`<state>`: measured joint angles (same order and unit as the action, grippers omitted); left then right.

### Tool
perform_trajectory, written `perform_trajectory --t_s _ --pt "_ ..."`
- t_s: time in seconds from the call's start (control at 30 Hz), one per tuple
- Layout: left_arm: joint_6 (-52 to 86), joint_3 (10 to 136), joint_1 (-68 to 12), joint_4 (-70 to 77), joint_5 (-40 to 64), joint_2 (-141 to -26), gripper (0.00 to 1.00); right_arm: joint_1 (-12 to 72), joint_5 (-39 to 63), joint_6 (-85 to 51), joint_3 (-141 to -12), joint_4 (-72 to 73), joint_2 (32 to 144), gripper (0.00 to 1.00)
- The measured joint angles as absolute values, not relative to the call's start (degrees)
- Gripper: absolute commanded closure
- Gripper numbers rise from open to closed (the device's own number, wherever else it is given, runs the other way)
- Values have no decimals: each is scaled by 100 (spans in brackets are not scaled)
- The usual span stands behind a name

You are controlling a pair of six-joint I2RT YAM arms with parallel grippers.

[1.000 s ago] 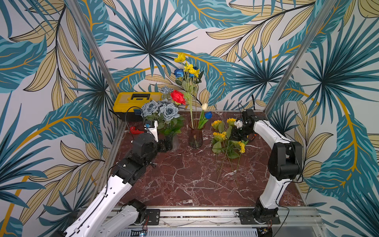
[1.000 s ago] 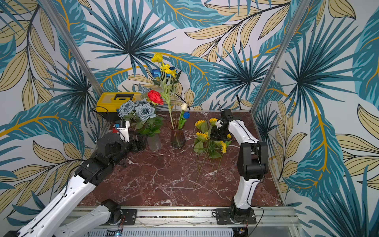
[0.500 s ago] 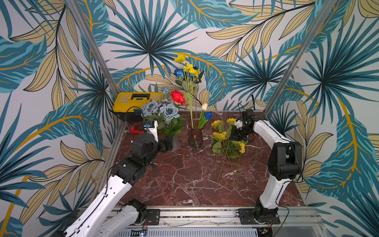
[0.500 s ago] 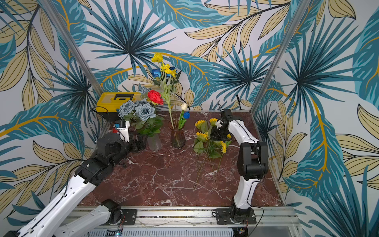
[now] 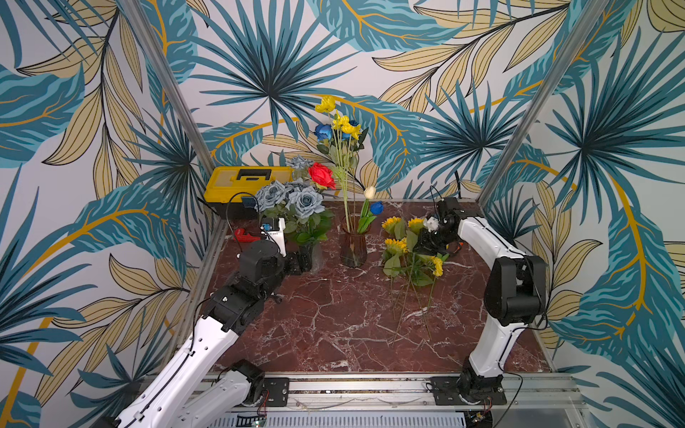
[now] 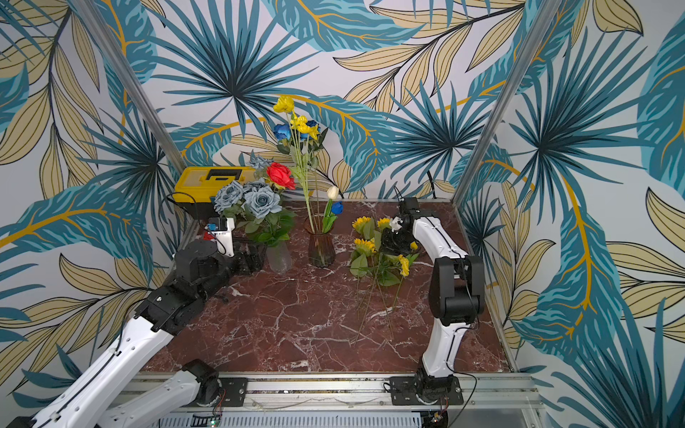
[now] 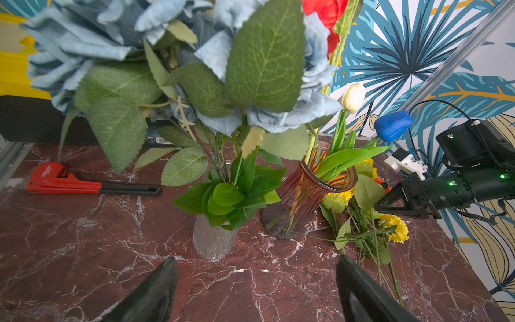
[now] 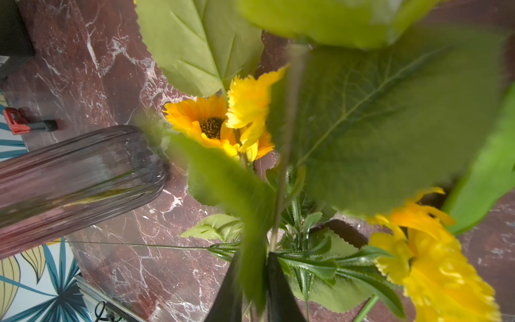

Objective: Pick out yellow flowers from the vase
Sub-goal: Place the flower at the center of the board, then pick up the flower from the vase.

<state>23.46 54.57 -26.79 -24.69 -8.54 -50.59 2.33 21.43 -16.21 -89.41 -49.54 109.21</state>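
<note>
Front tabletop (image 5: 315,333) bare; amber vase (image 5: 353,248) and clear vase (image 6: 278,257) obstruct rear.

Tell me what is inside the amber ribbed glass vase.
The amber ribbed glass vase holds a cream-white tulip, a blue tulip and tall stems bearing yellow blooms and a deep blue rose. Tinted glass blurs the stem ends inside.

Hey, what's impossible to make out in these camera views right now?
- Right wrist view: a blurred leaf covers the gap of the right tool; whether it grips the yellow flowers is unclear.
- Top views: sunflower leaves hide its tips.
- Left wrist view: the frame edge cuts off the amber vase's tall yellow blooms.
</note>
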Motion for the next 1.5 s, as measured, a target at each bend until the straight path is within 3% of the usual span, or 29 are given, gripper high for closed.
perform_trajectory --t_s 0.23,0.47,0.57,0.87,1.2,1.5 --pt "2344 5457 -2679 -2471 -854 -5059 10 233 2084 -1632 -8941 -4945 10919 56" --pt "2344 5457 -2679 -2475 -858 -5028 10 233 2023 -1625 -8855 -4932 10630 15" --pt "2340 5457 -2679 -2493 -867 -4956 10 233 1975 -1614 -8849 -4934 10357 5" --pt "2163 5459 -2462 -2650 -1052 -4928 10 432 1732 -1629 -8849 -4915 9290 0" --pt "2147 5448 -821 -2934 -471 -4768 10 2016 528 -1426 -9472 -4501 8560 0" --pt "2165 4777 21 -2919 108 -4501 10 2663 537 -1271 -9907 -3612 8619 6"
